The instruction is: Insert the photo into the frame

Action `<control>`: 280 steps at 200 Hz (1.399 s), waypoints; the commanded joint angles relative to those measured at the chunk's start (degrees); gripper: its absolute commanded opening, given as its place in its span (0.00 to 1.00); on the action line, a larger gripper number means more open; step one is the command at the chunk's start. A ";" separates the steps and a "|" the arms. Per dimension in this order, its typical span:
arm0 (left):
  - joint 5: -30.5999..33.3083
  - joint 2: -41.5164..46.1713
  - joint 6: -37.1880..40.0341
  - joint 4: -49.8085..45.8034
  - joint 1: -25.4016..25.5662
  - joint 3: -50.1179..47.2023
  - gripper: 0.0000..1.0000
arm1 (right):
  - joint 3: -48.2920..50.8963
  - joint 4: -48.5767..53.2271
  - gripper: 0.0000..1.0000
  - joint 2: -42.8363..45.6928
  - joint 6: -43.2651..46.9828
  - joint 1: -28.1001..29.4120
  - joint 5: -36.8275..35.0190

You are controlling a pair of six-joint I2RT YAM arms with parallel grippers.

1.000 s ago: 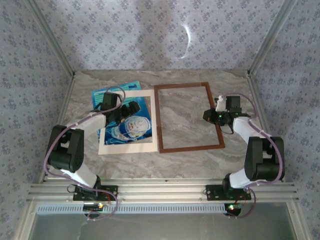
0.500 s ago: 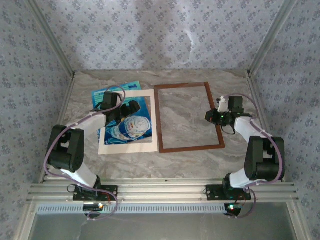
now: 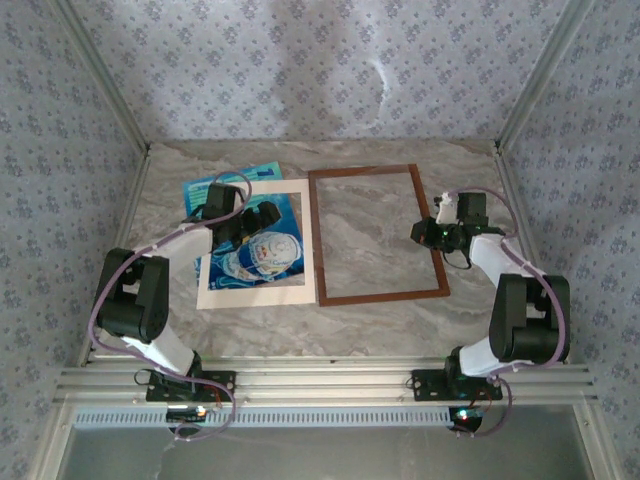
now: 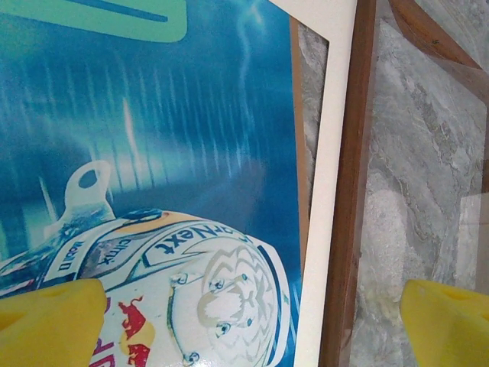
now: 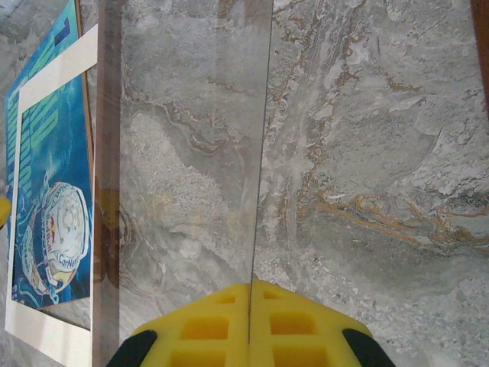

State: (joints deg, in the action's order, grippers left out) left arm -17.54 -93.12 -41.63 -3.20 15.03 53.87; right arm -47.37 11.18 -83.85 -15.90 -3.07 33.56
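Here our left hand [image 3: 255, 222] hangs wide open over the photo [image 3: 262, 250] near the left edge of the tabletop [image 3: 380, 325]; our right hand [image 3: 422, 232], pinched shut, sits at the right bar of the frame [image 3: 380, 297].

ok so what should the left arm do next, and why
Probably lower the open left gripper onto the mat, at its right strip, to slide it off: the mat lies over the photo, and the frame sits beside it with no photo in it.

Soft even light, glare spot on back wall [image 3: 377, 82].
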 commanded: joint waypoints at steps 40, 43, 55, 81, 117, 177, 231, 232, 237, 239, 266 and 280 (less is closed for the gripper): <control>-0.34 -0.40 0.42 -0.06 0.40 1.42 0.98 | -1.04 1.82 0.00 1.64 1.71 -0.75 -1.04; -0.38 -0.42 0.44 -0.05 0.44 1.38 0.98 | -1.12 1.83 0.00 1.59 1.67 -0.71 -1.03; -0.39 -0.53 0.44 -0.05 0.44 1.38 0.99 | -1.17 1.83 0.00 1.65 1.73 -0.72 -0.95; -0.48 -0.55 0.47 0.04 0.44 1.29 0.99 | -1.33 2.24 0.00 1.66 2.10 -0.72 -0.97; -0.56 -0.66 0.38 0.13 0.44 1.41 0.99 | -2.05 3.22 0.00 1.65 2.97 -0.82 -1.11; -0.74 -0.83 0.23 0.30 0.50 1.54 0.99 | -3.41 4.27 0.00 1.27 4.12 -1.15 -0.36; -1.01 -1.10 0.05 0.39 0.63 1.68 0.99 | -4.47 4.81 0.00 0.33 4.87 -1.38 0.27; -1.01 -1.10 0.01 0.39 0.62 1.72 0.99 | -4.43 4.82 0.00 0.34 4.85 -1.35 0.27; -1.08 -1.10 0.01 0.39 0.62 1.75 0.99 | -4.54 4.82 0.00 0.20 4.81 -1.32 0.28; -1.05 -1.10 0.02 0.39 0.62 1.74 0.99 | -4.49 4.75 0.00 0.19 4.82 -1.32 0.28; -1.09 -1.10 0.04 0.30 0.62 1.81 0.99 | -5.10 5.14 0.00 -0.08 5.26 -1.46 0.28; -1.15 -1.10 0.06 0.30 0.66 1.77 0.99 | -5.29 5.12 0.00 -0.23 5.27 -1.50 0.57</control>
State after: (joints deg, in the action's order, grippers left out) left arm -17.61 -93.97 -41.65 -3.16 15.40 53.89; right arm -50.52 15.11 -83.59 -12.12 -4.05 32.99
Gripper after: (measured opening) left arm 0.985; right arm 0.055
